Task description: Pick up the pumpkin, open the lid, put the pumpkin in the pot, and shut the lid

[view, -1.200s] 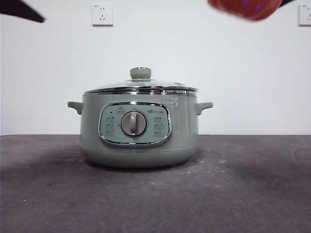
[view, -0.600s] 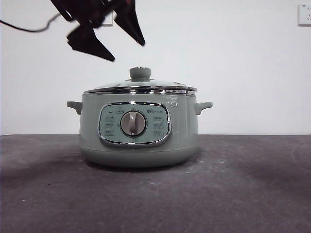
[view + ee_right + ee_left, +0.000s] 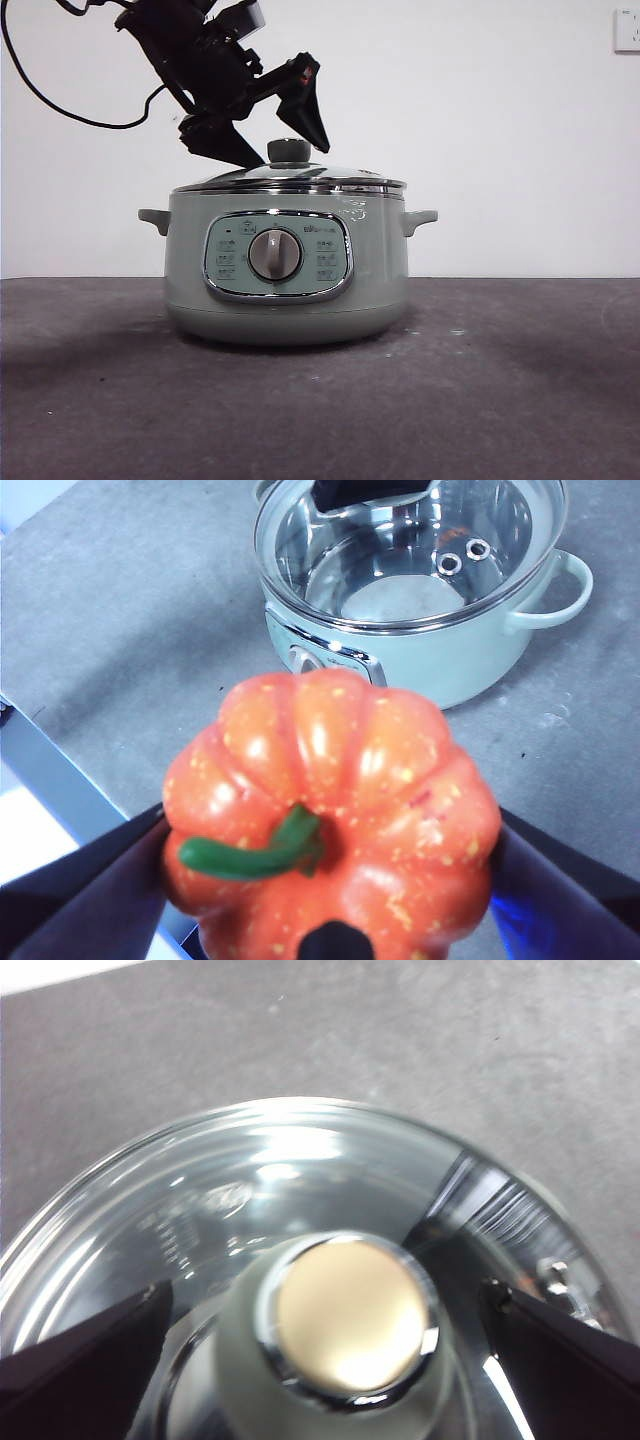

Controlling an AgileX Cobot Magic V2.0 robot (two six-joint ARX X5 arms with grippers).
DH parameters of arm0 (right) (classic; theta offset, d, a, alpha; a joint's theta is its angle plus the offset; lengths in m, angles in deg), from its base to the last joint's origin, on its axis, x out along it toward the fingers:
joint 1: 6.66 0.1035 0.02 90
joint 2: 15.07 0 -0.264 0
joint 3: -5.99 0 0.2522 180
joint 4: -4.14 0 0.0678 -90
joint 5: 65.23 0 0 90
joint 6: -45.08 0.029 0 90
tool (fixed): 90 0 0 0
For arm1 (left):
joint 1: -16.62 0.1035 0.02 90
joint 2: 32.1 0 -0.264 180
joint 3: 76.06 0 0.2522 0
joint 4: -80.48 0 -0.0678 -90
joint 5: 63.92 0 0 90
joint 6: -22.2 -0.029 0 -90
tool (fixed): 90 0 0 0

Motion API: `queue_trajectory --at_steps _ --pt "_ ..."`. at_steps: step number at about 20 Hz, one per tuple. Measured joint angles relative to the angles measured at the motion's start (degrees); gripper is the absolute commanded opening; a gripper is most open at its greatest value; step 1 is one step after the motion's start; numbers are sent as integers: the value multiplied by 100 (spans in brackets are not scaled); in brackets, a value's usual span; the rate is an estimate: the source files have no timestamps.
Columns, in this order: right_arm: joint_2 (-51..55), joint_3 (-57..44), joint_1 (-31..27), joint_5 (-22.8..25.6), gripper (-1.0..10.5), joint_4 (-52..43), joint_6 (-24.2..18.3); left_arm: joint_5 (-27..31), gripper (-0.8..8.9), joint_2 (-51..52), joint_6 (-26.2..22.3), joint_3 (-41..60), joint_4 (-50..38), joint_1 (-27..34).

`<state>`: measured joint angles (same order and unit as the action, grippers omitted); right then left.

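The pale green pot [image 3: 288, 262] stands mid-table with the glass lid [image 3: 290, 178] closed on it. My left gripper [image 3: 272, 140] comes in from the upper left, open, with one jaw on each side of the lid's knob [image 3: 289, 151]. In the left wrist view the knob [image 3: 345, 1322] lies between the open jaws of the left gripper [image 3: 330, 1355], which do not touch it. My right gripper [image 3: 330, 880] is shut on the orange pumpkin [image 3: 330, 815] and holds it high above the table, near the pot [image 3: 420, 630]. It is out of the front view.
The grey table [image 3: 500, 400] stretches around the pot. A white wall with a socket [image 3: 627, 30] stands behind. A black cable [image 3: 60, 100] hangs from the left arm. The right wrist view shows the table's edge [image 3: 60, 780].
The left gripper has come down from the top left to straddle the lid's knob. The pumpkin, at the top right edge one second ago, has left the front view.
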<state>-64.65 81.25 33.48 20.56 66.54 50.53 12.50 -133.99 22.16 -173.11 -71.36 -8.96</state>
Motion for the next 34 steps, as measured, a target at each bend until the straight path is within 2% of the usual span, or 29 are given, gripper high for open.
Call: queue_trajectory --at_steps 3,5,7,9,12,22,28,34 --pt "0 0 0 4 -11 0 2 -2 404 0 0 -2 37 -15" --pt "0 0 2 76 -11 0 13 -4 268 0 -2 -2 87 -15" --pt "0 0 2 210 -11 0 15 0 182 0 -26 -13 140 -15" --pt "0 0 0 275 -11 2 15 46 151 2 -42 -31 188 -15" --pt "-2 0 2 273 -11 4 15 63 5 35 -90 -66 234 -24" --pt "2 0 0 273 -11 17 15 57 -9 280 -101 -57 411 -24" --pt "-201 0 0 289 -12 -326 15 57 -9 1231 -87 -28 752 109" --pt "-1237 175 0 291 -13 -1475 -33 282 -9 2682 -221 -28 1928 315"
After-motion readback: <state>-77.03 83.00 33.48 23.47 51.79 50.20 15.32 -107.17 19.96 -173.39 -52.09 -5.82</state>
